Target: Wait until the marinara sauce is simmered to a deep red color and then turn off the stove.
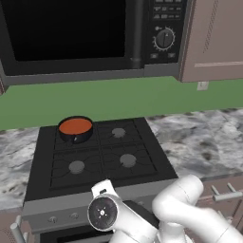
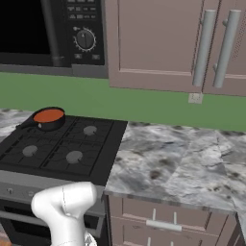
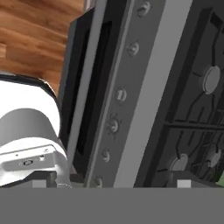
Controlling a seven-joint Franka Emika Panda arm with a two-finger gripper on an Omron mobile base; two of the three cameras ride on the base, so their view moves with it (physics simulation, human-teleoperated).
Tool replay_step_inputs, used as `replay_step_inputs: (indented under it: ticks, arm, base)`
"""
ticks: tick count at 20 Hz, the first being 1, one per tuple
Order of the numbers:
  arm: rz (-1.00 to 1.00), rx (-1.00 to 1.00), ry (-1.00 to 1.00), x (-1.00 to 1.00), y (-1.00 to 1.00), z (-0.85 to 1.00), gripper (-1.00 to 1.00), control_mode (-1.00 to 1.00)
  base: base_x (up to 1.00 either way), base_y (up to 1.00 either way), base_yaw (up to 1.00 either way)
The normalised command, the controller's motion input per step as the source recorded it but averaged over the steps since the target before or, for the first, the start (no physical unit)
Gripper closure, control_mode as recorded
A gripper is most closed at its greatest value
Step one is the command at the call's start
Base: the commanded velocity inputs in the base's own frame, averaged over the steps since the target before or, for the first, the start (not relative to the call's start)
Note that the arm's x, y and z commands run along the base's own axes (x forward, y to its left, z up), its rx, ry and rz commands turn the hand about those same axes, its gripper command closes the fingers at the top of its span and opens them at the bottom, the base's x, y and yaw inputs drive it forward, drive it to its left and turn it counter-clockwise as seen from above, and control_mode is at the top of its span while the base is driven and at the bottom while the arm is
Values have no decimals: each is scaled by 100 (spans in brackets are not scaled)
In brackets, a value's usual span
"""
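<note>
The arm (image 1: 185, 209) is glossy white, built of thick rounded tube segments with smooth bulging elbows. One joint ends in a flat round dark cap (image 1: 102, 213) ringed in white, with small pale marks at its centre. From the right base view, a plain white rounded link (image 2: 65, 204) shows.

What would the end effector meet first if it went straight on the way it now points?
Probably the grey front knob panel of the black four-burner gas stove, around its small middle knob. The open end effector faces it; depth is unclear.
</note>
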Motion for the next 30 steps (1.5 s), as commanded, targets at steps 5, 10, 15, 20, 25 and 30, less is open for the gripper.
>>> replay_step_inputs:
  ticks: [5, 10, 15, 20, 25, 30]
  arm:
    - [16, -17, 0, -3, 11, -26, -100, -100]
    - [13, -16, 0, -7, 13, -23, -100, -100]
    - [9, -12, -5, -13, 3, -12, -100, -100]
    - [6, -17, 0, -1, 30, -5, -100, -100]
    - [8, -16, 0, 2, 33, -11, -100, -100]
    - [10, -10, 0, 13, 24, -11, -100, -100]
  base:
    - [0, 0, 0]
    - [0, 0, 0]
    - [0, 0, 0]
    - [0, 0, 0]
    - [0, 0, 0]
    - [0, 0, 0]
